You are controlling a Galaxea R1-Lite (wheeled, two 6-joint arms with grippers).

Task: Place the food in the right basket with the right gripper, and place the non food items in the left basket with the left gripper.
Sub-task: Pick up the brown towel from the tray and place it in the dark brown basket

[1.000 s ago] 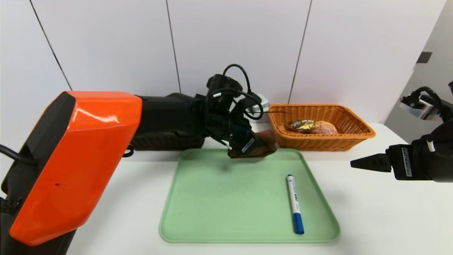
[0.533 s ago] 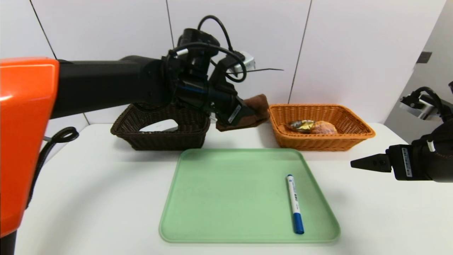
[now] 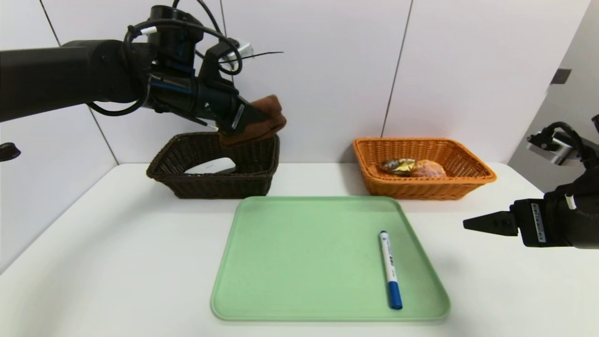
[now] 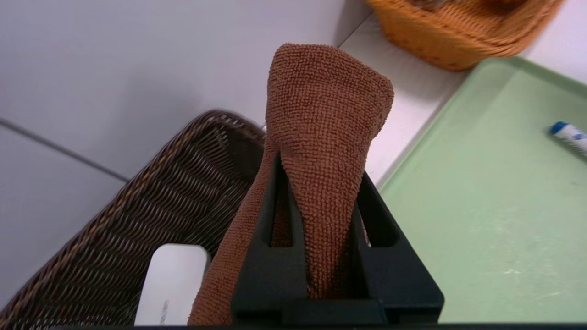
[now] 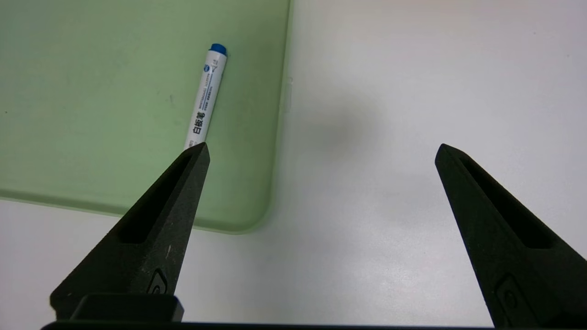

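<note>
Between the fingers (image 4: 376,220) of the left gripper (image 3: 255,122) a brown cloth (image 3: 262,119) is clamped, its folded end sticking out past the tips. Just below the fingers lies the dark left basket (image 3: 252,154); the cloth hangs over its right rim. Inside, below the gripper, rests a white object (image 3: 210,166). Right of the fingers, well apart, stands the orange right basket (image 3: 468,161) with wrapped food (image 3: 412,167) in it. Nearer the robot a green tray (image 3: 304,262) sits on the desk (image 3: 117,262), with a blue pen (image 3: 390,270) near its right edge. The right gripper (image 3: 486,223) hovers over the desk just right of the tray, fingers (image 5: 156,220) wide apart and holding nothing; the pen lies just beyond one tip.
</note>
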